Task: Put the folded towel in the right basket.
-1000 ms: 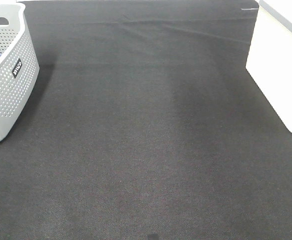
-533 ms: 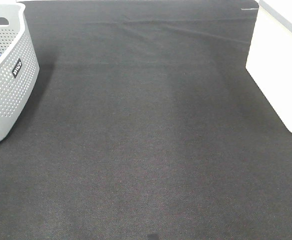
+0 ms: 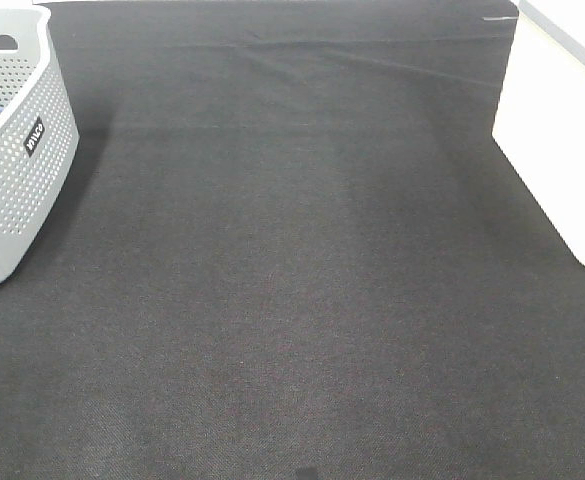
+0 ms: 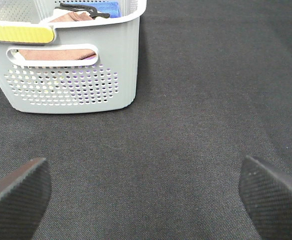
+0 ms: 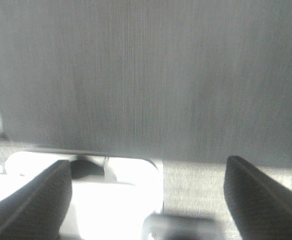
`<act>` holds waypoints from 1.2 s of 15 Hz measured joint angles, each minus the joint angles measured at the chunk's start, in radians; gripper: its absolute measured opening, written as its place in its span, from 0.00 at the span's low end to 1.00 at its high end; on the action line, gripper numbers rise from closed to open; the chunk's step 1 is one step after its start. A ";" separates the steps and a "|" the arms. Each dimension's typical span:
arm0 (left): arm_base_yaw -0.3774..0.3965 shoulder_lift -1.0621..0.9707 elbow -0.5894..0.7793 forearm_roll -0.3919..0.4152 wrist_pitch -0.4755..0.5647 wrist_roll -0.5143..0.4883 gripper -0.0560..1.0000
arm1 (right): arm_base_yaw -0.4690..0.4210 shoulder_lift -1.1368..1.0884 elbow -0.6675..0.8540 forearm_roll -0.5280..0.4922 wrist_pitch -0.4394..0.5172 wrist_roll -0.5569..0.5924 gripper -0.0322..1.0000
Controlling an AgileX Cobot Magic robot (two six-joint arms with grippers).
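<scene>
A brownish-pink folded towel (image 4: 56,54) lies inside the grey perforated basket (image 4: 76,85), with a blue cloth (image 4: 108,7) and a black item (image 4: 83,10) beside it. That basket stands at the left edge of the high view (image 3: 12,170). The white right basket (image 3: 562,130) stands at the right edge. My left gripper (image 4: 146,192) is open and empty above the black mat, a short way from the grey basket. My right gripper (image 5: 143,172) is open and empty over a white rim (image 5: 86,165); that view is blurred. Neither gripper shows in the high view.
A black mat (image 3: 292,280) covers the table, with a slight wrinkle at the far side (image 3: 272,60). A yellow strip (image 4: 18,32) sits on the grey basket's rim.
</scene>
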 joint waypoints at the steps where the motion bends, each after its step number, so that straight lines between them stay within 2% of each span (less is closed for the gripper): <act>1: 0.000 0.000 0.000 0.000 0.000 0.000 0.97 | 0.000 -0.075 0.064 -0.005 0.000 0.000 0.79; 3: 0.000 0.000 0.000 0.000 0.000 0.000 0.97 | 0.000 -0.218 0.158 -0.023 -0.018 0.000 0.79; 5: 0.000 0.000 0.000 0.000 0.000 0.000 0.97 | 0.000 -0.352 0.216 -0.042 -0.079 0.000 0.79; 9: 0.000 0.000 0.000 0.000 0.000 0.000 0.97 | 0.000 -0.558 0.259 -0.064 -0.146 -0.002 0.79; 14: 0.000 0.000 0.000 0.000 0.000 0.000 0.97 | 0.000 -0.695 0.259 -0.052 -0.151 -0.023 0.79; 18: 0.000 0.000 0.000 0.000 0.000 0.000 0.97 | 0.000 -0.698 0.259 -0.052 -0.151 -0.023 0.79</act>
